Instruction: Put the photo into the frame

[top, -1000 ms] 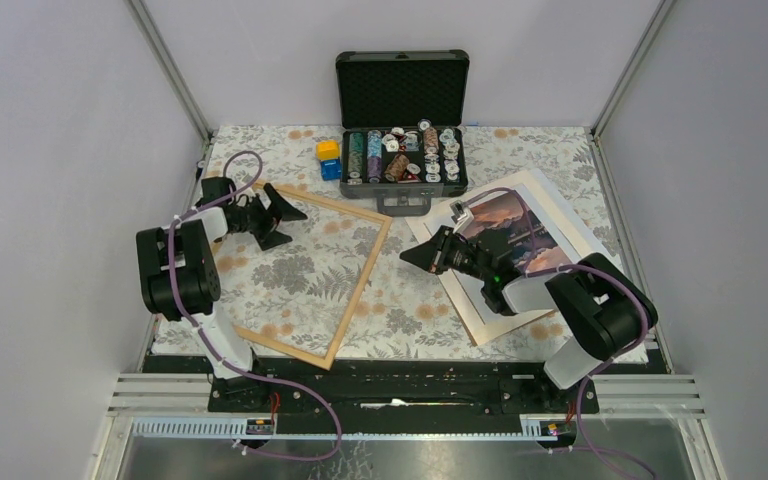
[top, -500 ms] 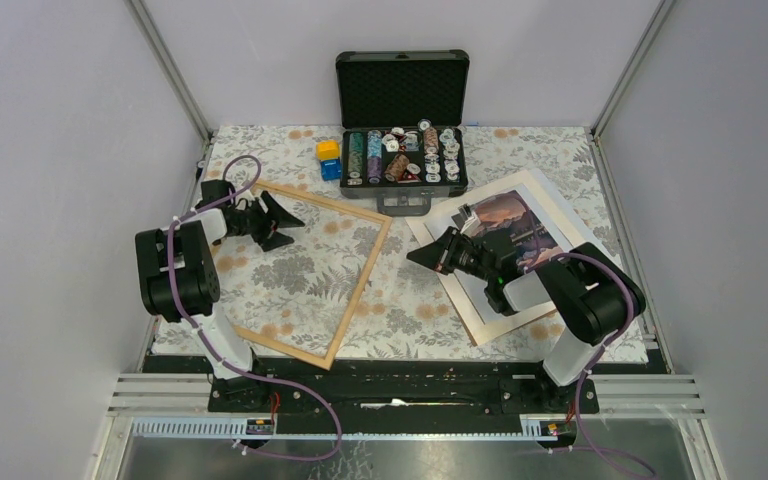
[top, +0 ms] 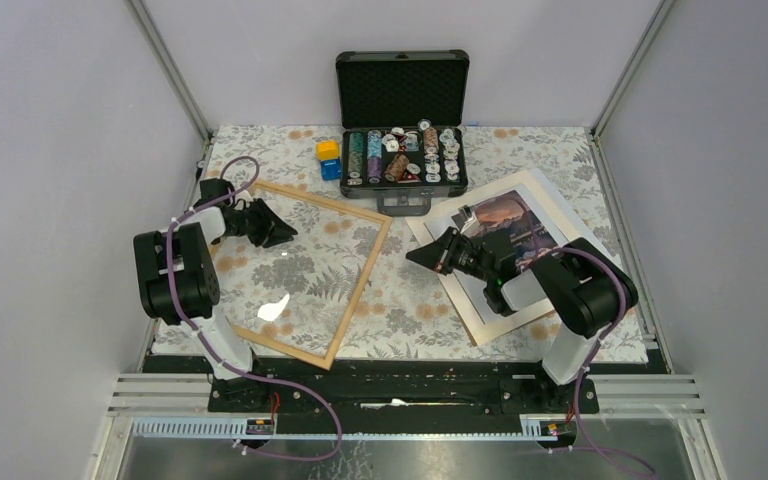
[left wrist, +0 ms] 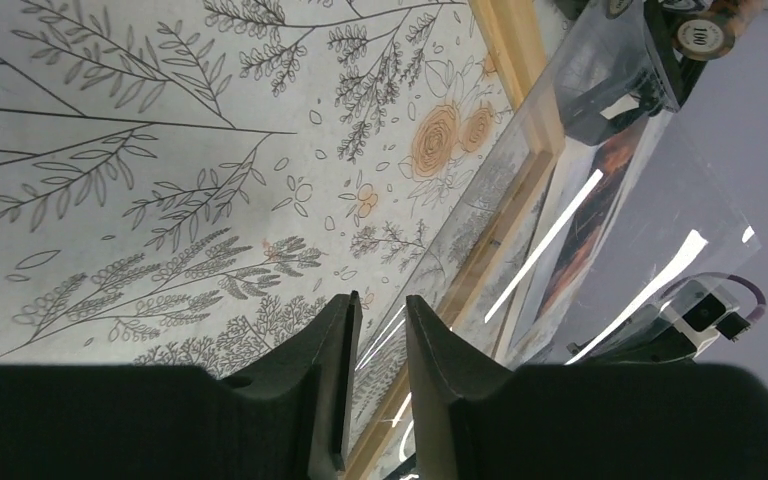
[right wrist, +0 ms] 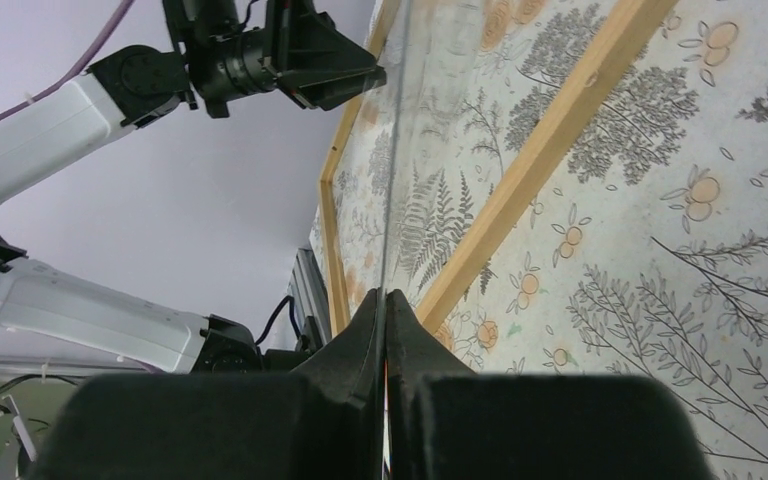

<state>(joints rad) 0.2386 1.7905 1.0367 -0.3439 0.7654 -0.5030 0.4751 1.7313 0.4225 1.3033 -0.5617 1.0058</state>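
Note:
The light wood frame point(top: 359, 291) lies flat on the floral cloth at centre left. The sunset photo point(top: 520, 225) with its white border lies to the right, partly under my right arm. A thin clear sheet point(left wrist: 640, 200) hangs over the frame and shows a glare patch point(top: 273, 308). My right gripper point(right wrist: 385, 293) is shut on one edge of the sheet point(right wrist: 397, 150), seen edge-on. My left gripper point(left wrist: 380, 300) is at the sheet's opposite edge, jaws narrowed but still apart with the edge between them. In the top view, the left gripper point(top: 285, 232) sits over the frame's far left corner and the right gripper point(top: 407, 257) just right of the frame.
An open black case point(top: 402, 160) full of poker chips stands at the back centre, touching the photo's far corner. Yellow and blue blocks point(top: 329, 158) sit to its left. Grey enclosure walls close in on both sides.
My left gripper's jaws have narrowed around the clear sheet's edge. A bright glare has appeared on the sheet over the frame. The right gripper stays shut on the sheet.

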